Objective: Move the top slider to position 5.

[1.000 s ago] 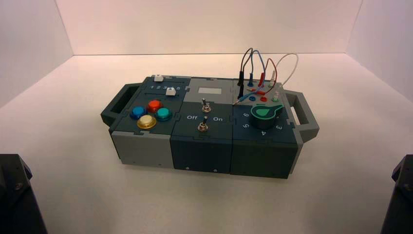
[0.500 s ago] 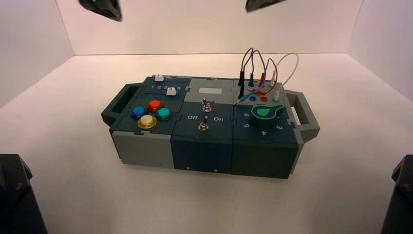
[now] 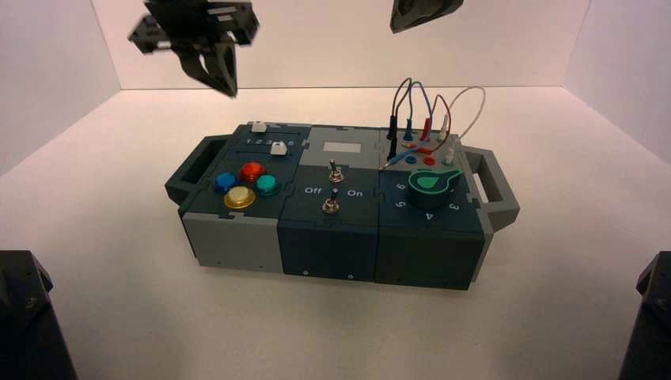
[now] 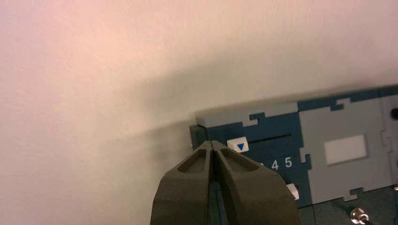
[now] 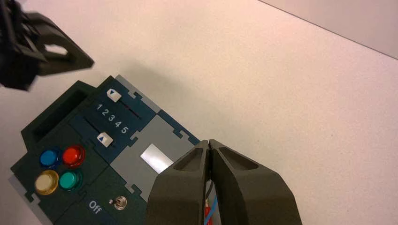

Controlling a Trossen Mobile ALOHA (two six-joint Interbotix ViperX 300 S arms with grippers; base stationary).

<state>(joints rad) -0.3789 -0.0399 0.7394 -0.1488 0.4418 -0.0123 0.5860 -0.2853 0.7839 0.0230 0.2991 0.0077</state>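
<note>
Left claw (image 3: 231,89), fingers together, above the box's far left corner, apparently approaching; top slider (image 5: 113,95), white, at the 1 end of its slot, untouched; right claw (image 3: 403,24) beyond the box, fingers together; next, lower left claw beside slider, push toward 5 (image 5: 124,130).

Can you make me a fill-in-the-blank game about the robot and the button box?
The gripper nearest the top slider is the robot's ____ one.
The top slider sits at number ____.
The right gripper hangs high up toward the back, with its jaws pressed ____.
The round buttons are one blue button, one red button, one green button and one ____ button.

Missing words: left; 1; together; yellow.
</note>
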